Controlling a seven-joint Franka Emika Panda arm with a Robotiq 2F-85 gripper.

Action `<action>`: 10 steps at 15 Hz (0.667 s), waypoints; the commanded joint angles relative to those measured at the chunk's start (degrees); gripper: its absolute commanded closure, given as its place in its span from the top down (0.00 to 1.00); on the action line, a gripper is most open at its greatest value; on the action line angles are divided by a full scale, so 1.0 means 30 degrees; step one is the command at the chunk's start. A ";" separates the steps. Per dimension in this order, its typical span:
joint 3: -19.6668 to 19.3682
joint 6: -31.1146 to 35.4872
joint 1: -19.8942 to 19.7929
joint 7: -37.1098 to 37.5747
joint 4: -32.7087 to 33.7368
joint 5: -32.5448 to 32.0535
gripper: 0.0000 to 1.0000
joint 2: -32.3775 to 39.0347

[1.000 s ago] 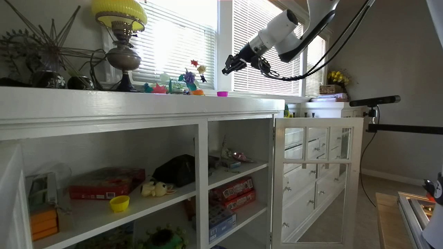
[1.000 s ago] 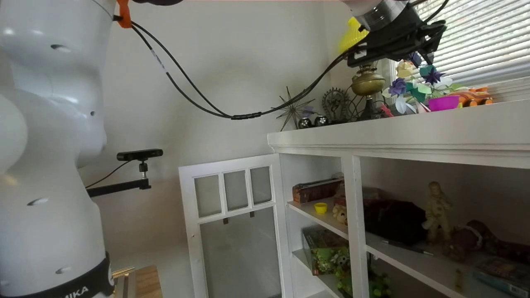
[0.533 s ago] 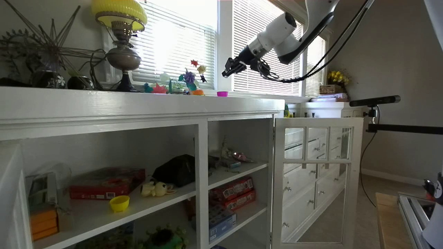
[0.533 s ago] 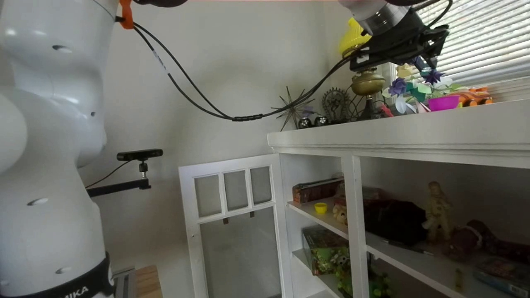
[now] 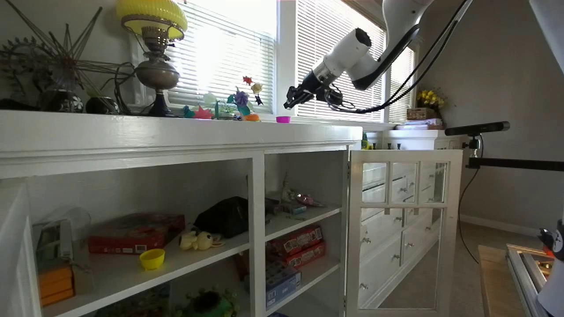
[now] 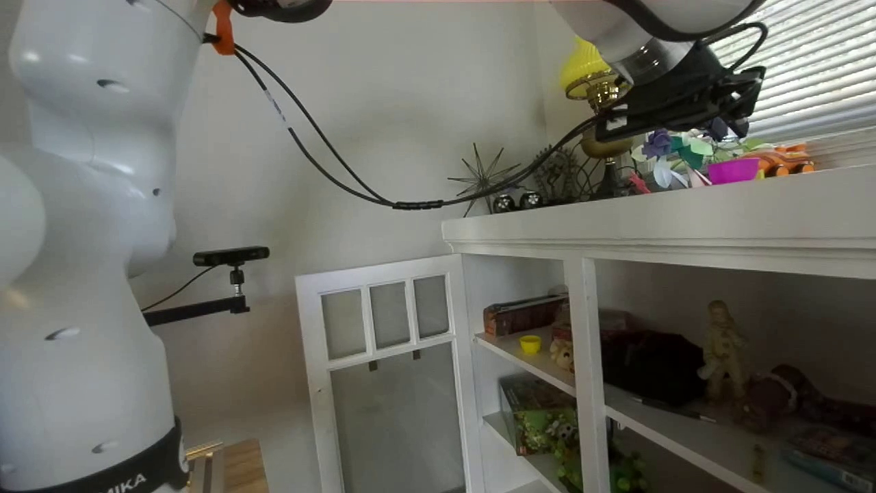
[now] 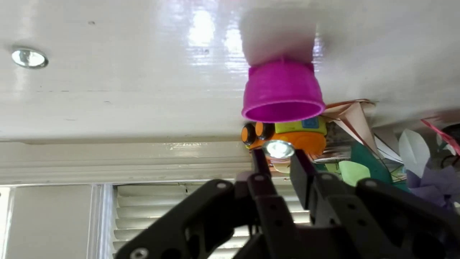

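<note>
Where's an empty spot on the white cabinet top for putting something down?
Between the pink cup and the little shiny disc, the cabinet top looks bare. From the cup toward the window it's crowded: an orange toy, paper flowers.

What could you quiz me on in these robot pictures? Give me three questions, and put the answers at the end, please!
1. True or false: the yellow cup stands on a shelf inside the cabinet.
2. What colour is the other cup, just below the pincer in both exterior views? A) green; B) pink; C) white.
3. What is the pincer gripping in the wrist view?

Key
1. True.
2. B, pink.
3. A small shiny piece; exactly what it is, I cannot tell.
</note>
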 commanded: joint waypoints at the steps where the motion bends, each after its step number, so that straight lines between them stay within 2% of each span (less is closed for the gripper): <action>1: -0.0358 -0.0335 0.0337 0.0776 0.0413 -0.0337 0.06 0.0367; 10: -0.0335 -0.0755 0.0369 0.0593 0.0574 -0.0111 0.06 0.0561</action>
